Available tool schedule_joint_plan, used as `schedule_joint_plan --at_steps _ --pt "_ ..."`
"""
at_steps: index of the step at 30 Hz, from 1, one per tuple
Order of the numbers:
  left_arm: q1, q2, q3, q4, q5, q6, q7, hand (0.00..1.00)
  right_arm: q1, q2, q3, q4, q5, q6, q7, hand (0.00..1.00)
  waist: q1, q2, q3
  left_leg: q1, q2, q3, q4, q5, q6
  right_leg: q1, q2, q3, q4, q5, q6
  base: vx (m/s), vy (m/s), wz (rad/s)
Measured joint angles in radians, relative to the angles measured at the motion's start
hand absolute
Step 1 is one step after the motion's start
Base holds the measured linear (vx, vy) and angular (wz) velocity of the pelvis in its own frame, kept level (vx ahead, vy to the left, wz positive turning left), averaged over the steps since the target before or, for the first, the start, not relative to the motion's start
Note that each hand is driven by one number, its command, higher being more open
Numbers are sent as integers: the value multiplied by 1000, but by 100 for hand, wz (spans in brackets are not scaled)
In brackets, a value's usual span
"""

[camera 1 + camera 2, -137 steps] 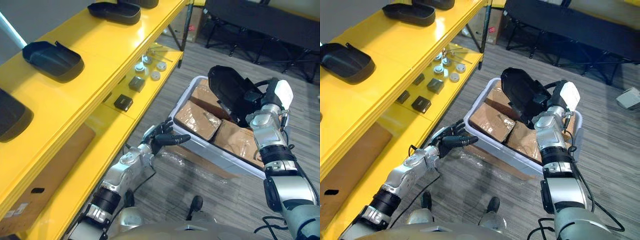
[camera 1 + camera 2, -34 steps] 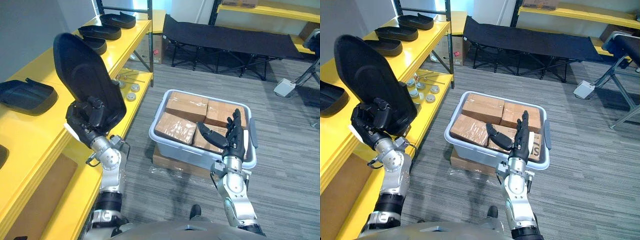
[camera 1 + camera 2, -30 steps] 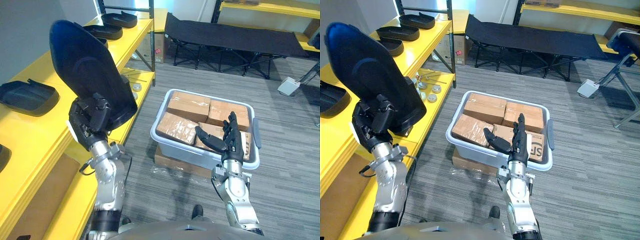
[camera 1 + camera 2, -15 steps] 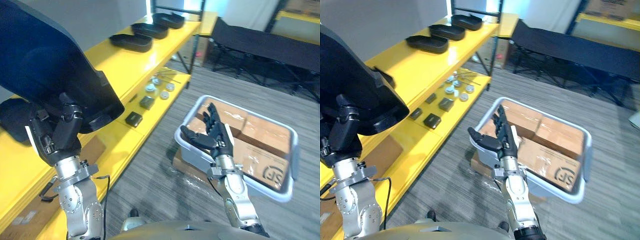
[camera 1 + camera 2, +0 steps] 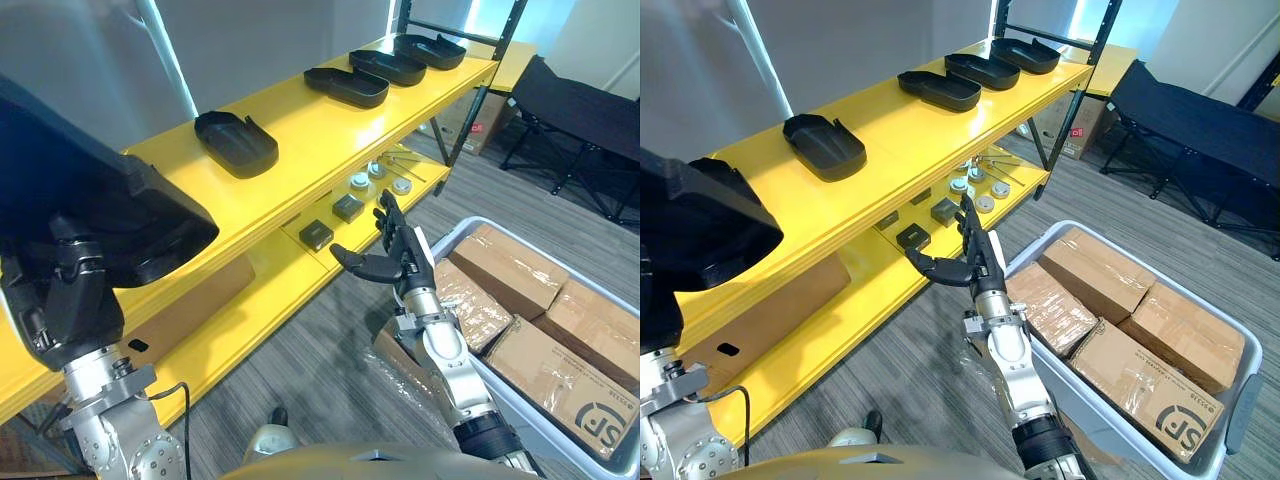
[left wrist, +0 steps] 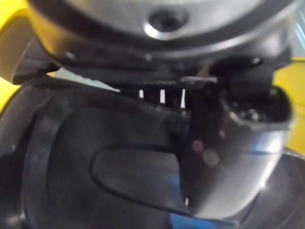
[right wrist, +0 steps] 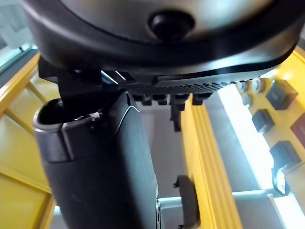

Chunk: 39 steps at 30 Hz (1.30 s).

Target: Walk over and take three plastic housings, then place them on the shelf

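Observation:
My left hand (image 5: 75, 300) is shut on a large black plastic housing (image 5: 90, 200), held up at the left beside the yellow shelf (image 5: 300, 150). The left wrist view has the housing's dark inner surface (image 6: 95, 162) pressed against the thumb (image 6: 224, 157). Several more black housings lie in a row on the top shelf board, the nearest (image 5: 236, 142) with others behind it (image 5: 345, 85). My right hand (image 5: 395, 262) is open and empty, fingers spread, in front of the lower shelf board.
Small dark and round parts (image 5: 316, 234) lie on the lower shelf board. A grey bin (image 5: 1060, 226) with wrapped cardboard boxes (image 5: 1100, 275) stands on the floor at the right. A black folding cot (image 5: 1210, 115) stands at the back right.
The view has swung left towards the shelf, which now lies close across the picture. The left hand still holds the housing up; the right hand stays open.

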Motion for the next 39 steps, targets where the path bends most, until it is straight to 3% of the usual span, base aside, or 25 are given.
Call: schedule_joint_plan --at_steps 3,4,6,7,8,9,10,13,16,19,22,24,26,28,29,30,31,32,33,34,36,37,39 --pt "-25 23 -13 0 5 1 -46 0 33 -2 -56 -11 -3 0 -6 100 0 -4 4 -16 -18 -47 -10 29 8 -2 -23 -12 75 -48 3 -9 18 68" --pt "-24 32 -18 0 4 1 -52 0 40 0 -73 -11 -9 0 -21 100 0 -3 7 -14 -24 -59 -19 38 11 -5 -34 3 110 -72 -11 -17 48 89" --pt "-23 48 -30 1 -6 1 -90 0 67 6 -109 -13 0 -7 -49 100 -24 -8 13 -9 -51 -110 -39 63 22 -9 -64 128 219 -148 -61 -23 41 98" --pt "-23 52 -38 1 -7 -2 -97 0 76 8 -118 -14 10 -11 -48 100 -23 -11 14 -8 -55 -120 -45 68 22 -15 -68 164 242 -165 -71 -35 -4 79" --pt "-23 63 -45 1 -8 -5 -110 0 87 14 -128 -25 26 -14 -46 100 -24 -21 19 -9 -64 -133 -63 78 29 -22 -72 204 271 -219 -84 -36 -42 51" --pt "-24 71 -47 1 -10 -5 -116 0 87 18 -128 -26 21 -22 -46 100 -28 -24 23 -11 -69 -130 -75 87 32 -22 -75 211 276 -254 -75 -71 -116 72" --pt "-24 76 -53 4 -10 -5 -123 0 85 16 -127 -32 17 -33 -44 100 -44 -35 26 -19 -69 -114 -96 118 32 -24 -79 209 283 -282 -11 -104 -139 59" --pt "-14 71 -106 4 -3 -5 -110 0 68 0 -126 -33 16 -37 -17 100 -25 5 56 -24 -44 -81 -87 144 18 -27 -63 218 277 -263 47 -151 -85 7" --pt "-12 54 -141 4 -2 -2 -85 0 55 -3 -116 -33 16 -37 17 100 -28 24 68 -24 -35 -75 -70 145 18 -26 -54 226 278 -260 52 -116 -19 -7" --pt "-9 43 -160 4 0 -1 -88 0 53 -4 -107 -33 17 -48 26 100 -30 17 78 -22 -34 -74 -64 144 20 -21 -54 226 280 -262 51 -76 3 0" --pt "12 44 -160 4 0 -1 -87 0 34 -2 -86 -33 25 -64 32 100 -24 -8 101 -25 -48 -64 -33 120 31 -18 -77 229 301 -269 54 -49 34 -2" --pt "28 44 -155 12 0 -1 -86 0 10 3 -62 -34 38 -98 27 100 -17 -23 118 -69 -65 -33 100 49 34 -2 -109 227 324 -281 66 -20 58 9" --pt "28 44 -149 15 1 -1 -83 0 -10 7 -50 -34 38 -110 25 100 -11 -22 122 -102 -72 -15 196 -2 41 16 -125 218 329 -288 72 7 82 17" --pt "24 44 -140 14 20 -1 -86 0 -16 11 -40 -58 38 -119 17 100 9 -35 128 -142 -78 31 314 -69 64 45 -151 205 317 -292 75 46 157 23" --pt "24 46 -129 13 47 -1 -86 0 -15 18 -39 -64 37 -130 13 100 12 -45 123 -167 -89 95 408 -120 104 82 -161 192 273 -295 63 125 212 37" --pt "26 44 -126 12 83 -2 -87 0 -3 13 -43 -76 38 -137 6 100 6 -17 111 -154 -102 155 467 -212 133 117 -156 180 294 -291 -70 163 226 48" --pt "18 50 -125 13 89 -4 -90 0 7 8 -45 -87 39 -144 4 100 1 -15 111 -155 -104 145 478 -235 138 98 -176 199 378 -284 -134 192 220 59" --pt "15 59 -118 12 106 -5 -88 0 16 11 -31 -91 59 -149 4 100 -6 -26 101 -141 -129 134 444 -240 146 -9 -234 276 543 -182 -169 217 204 35" --pt "14 88 -102 9 128 -9 -68 0 7 22 -19 -90 63 -150 11 100 -1 -36 96 -105 -134 142 375 -226 146 -82 -245 338 628 -90 -155 228 188 16" --pt "12 107 -90 8 144 -11 -50 0 -5 29 -14 -90 62 -150 19 100 0 -36 95 -89 -133 141 344 -218 153 -114 -241 344 677 -91 -149 286 148 -23" --pt "8 139 -59 9 178 -10 -2 0 -66 34 -3 -83 56 -152 39 100 -1 -25 103 -20 -125 136 273 -200 183 -178 -200 342 771 -197 -148 303 113 -24" --pt "-7 150 -47 10 193 -9 23 0 -130 27 -6 -77 53 -152 39 100 -1 6 117 35 -111 133 229 -192 172 -198 -133 330 734 -262 -143 276 119 -10" --pt "-78 184 -39 26 192 -9 33 0 -244 -4 -19 -82 31 -170 12 100 -20 22 114 82 -102 96 177 -186 163 -260 -15 366 579 -299 -133 269 78 44"
